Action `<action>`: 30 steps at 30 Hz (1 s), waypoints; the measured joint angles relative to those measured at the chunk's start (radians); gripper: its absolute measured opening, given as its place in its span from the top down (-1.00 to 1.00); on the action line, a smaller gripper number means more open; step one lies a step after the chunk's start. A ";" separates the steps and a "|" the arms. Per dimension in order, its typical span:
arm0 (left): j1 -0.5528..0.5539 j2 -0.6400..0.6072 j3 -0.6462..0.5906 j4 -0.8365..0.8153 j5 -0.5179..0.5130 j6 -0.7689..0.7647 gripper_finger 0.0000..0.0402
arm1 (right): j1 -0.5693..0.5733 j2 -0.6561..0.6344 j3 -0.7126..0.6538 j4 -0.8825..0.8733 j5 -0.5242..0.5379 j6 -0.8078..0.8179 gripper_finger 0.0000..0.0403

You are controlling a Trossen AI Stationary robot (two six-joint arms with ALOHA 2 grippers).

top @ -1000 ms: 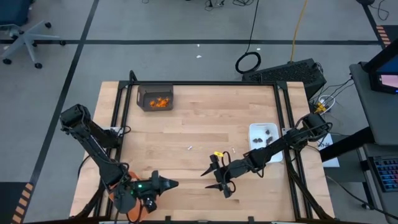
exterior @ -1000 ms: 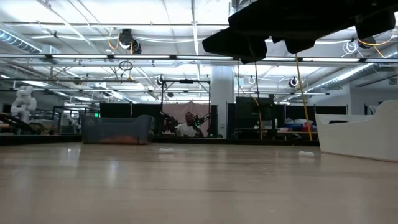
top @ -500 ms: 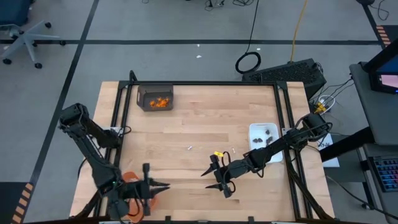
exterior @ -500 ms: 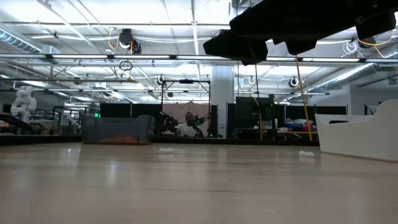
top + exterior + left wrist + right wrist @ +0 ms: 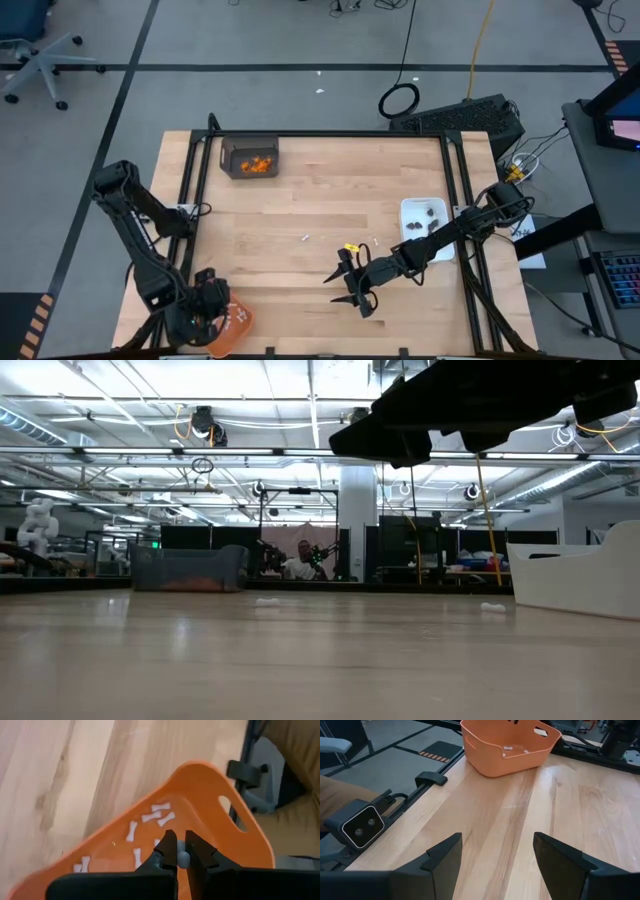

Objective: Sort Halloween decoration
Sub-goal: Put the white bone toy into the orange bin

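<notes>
table (image 5: 300,215) | orange tray (image 5: 232,322), grey bin (image 5: 249,158), white dish (image 5: 425,226), white sticks (image 5: 306,238)

Arms: two, left arm (image 5: 140,230) and right arm (image 5: 450,235).
Containers: three; orange tray (image 5: 238,322) near left, dark bin (image 5: 228,160) far left, white dish (image 5: 408,208) right.
White sticks (image 5: 131,831) in the orange tray: about eight show in the left wrist view.
Loose sticks (image 5: 305,237) on the table (image 5: 330,190): two, near the middle.
Orange bits (image 5: 259,165): one heap in the dark bin, too small to count.
Dark bits (image 5: 434,211): a handful in the white dish, too small to count.
Pale piece (image 5: 183,859) nipped by the left gripper (image 5: 181,851): one.
Person (image 5: 300,566) in the far room: one.
</notes>
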 joint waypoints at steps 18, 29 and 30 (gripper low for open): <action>-0.020 0.203 -0.001 -0.047 0.139 -0.082 0.72 | -0.013 0.000 0.000 0.000 0.034 0.014 -0.15; -0.017 0.212 0.019 -0.155 0.179 -0.173 0.42 | -0.027 0.000 0.000 -0.016 0.248 0.001 -0.15; -0.015 0.212 0.028 -0.175 0.179 -0.163 0.41 | -0.034 0.000 0.000 -0.021 0.268 0.005 -0.15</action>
